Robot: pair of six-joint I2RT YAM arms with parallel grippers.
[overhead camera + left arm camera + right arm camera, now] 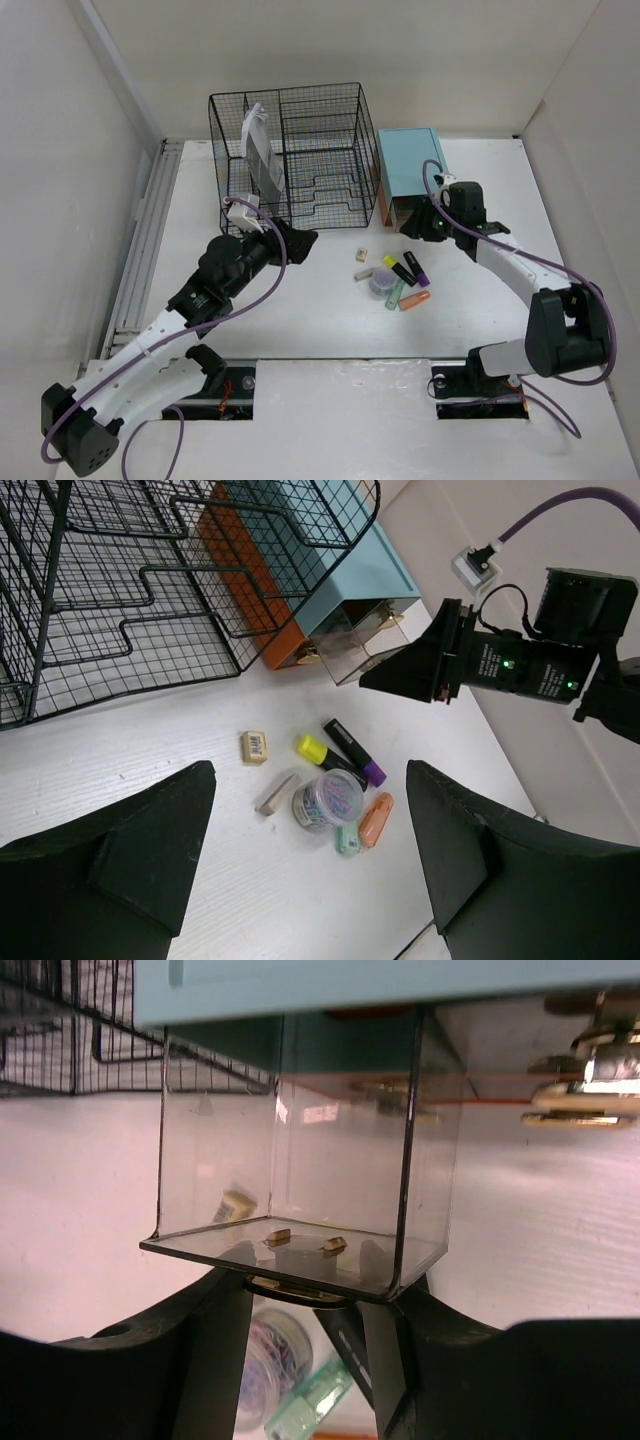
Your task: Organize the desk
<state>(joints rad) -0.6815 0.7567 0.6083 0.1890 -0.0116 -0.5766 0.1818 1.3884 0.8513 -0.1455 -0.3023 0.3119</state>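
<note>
The white desk (300,320) holds a loose cluster: a paper-clip tub (382,283), yellow highlighter (398,268), purple highlighter (417,269), orange piece (414,299), small green piece (395,294) and two erasers (363,253). My left gripper (295,240) hangs open and empty in front of the wire organizer; its view shows the cluster below between the fingers (120,840). My right gripper (415,228) is at the teal drawer box (408,160), closed round the brass handle (300,1288) of a clear drawer (300,1160) that stands pulled out and empty.
A black wire-mesh organizer (290,150) stands at the back centre with a white item (258,150) upright in its left slot. An orange drawer (250,580) sits beside the clear one. A grey rail (140,240) runs along the left edge. Pale walls enclose the desk.
</note>
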